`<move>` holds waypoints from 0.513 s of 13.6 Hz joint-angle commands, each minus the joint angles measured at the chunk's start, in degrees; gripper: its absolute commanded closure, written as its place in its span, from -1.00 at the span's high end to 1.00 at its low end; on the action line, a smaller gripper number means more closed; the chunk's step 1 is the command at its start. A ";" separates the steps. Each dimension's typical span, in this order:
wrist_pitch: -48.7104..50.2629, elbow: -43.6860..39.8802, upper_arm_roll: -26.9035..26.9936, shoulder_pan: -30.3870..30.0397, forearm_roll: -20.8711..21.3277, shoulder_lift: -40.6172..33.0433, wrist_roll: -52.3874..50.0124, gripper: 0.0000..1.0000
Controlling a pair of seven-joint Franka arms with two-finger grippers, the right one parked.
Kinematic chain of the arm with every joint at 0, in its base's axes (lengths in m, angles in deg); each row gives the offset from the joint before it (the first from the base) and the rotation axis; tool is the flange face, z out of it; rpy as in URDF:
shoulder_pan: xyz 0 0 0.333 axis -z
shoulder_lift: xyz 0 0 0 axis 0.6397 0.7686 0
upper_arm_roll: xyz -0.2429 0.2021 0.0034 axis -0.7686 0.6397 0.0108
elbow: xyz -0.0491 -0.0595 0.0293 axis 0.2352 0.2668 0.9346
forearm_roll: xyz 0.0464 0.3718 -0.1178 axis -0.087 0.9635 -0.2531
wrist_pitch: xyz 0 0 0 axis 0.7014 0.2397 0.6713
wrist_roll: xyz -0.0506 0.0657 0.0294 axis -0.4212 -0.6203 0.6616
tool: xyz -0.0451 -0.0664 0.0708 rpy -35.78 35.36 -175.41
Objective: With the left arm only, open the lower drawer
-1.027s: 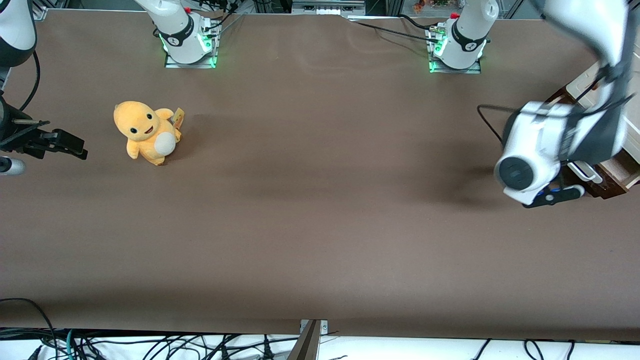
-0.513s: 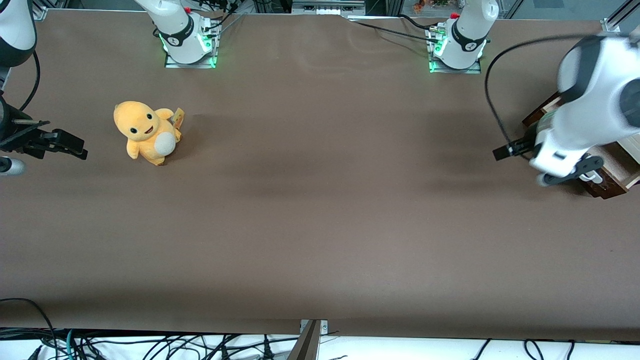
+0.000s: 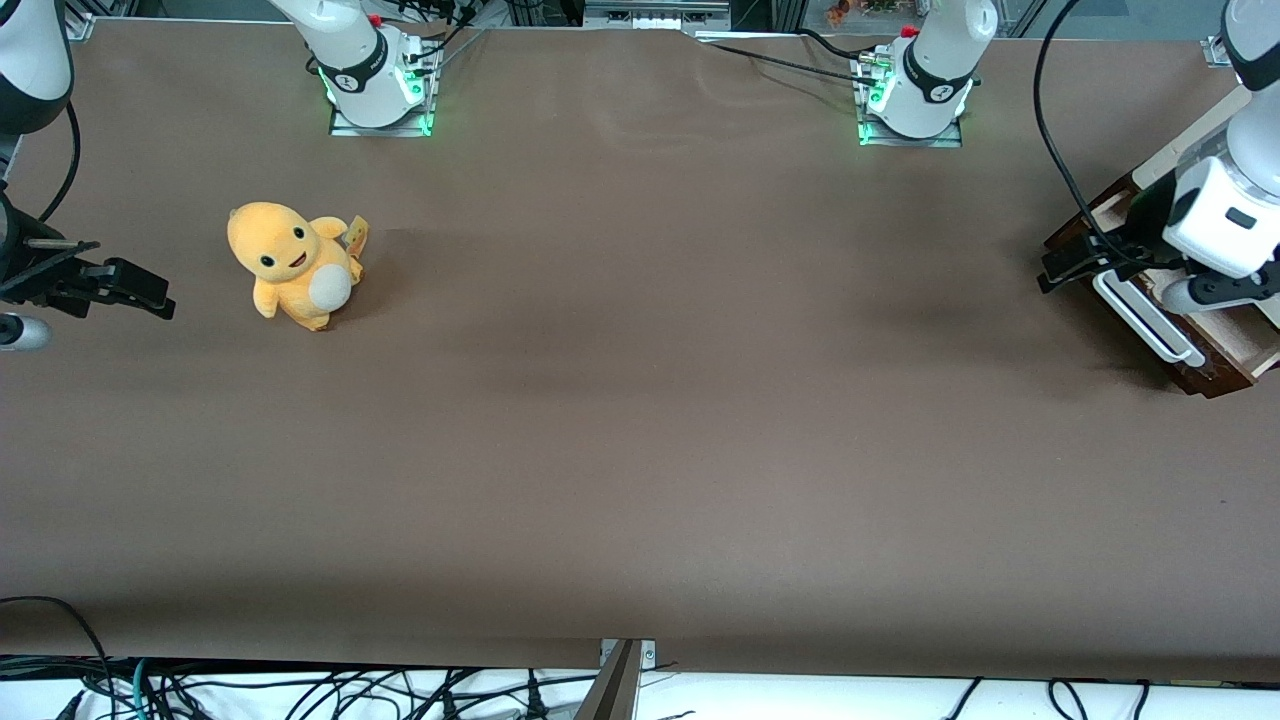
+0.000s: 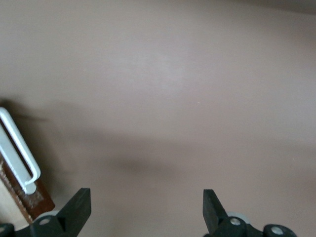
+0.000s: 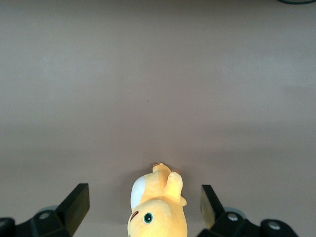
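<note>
The lower drawer (image 3: 1212,372) has a dark brown front and a white bar handle (image 3: 1143,318), and stands at the working arm's end of the table. Its pale inner wall (image 3: 1250,345) shows where it sticks out of the cabinet. The left arm (image 3: 1215,215) hangs over the drawer. Its black gripper (image 3: 1062,268) is beside the handle's end farther from the front camera, apart from it. In the left wrist view the gripper (image 4: 146,198) is open over bare table with nothing between its fingers, and the handle (image 4: 17,153) lies off to one side.
A yellow plush toy (image 3: 292,264) sits on the brown table (image 3: 640,400) toward the parked arm's end. Two arm bases (image 3: 915,85) with green lights stand at the table's edge farthest from the front camera. A cream cabinet panel (image 3: 1190,145) rises above the drawer.
The left arm has swung up and away from the front camera, off the drawer front. The white handle, covered a second ago, now shows in full.
</note>
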 commanded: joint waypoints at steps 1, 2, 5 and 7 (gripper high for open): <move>-0.13 -1.04 2.80 2.77 -0.16 1.09 6.76 1.00; -0.13 -1.38 5.07 3.56 -0.07 1.43 7.74 1.00; 0.39 -1.30 6.41 4.01 0.02 1.26 11.60 1.00; 1.35 -1.30 6.41 4.01 0.89 1.09 11.62 1.00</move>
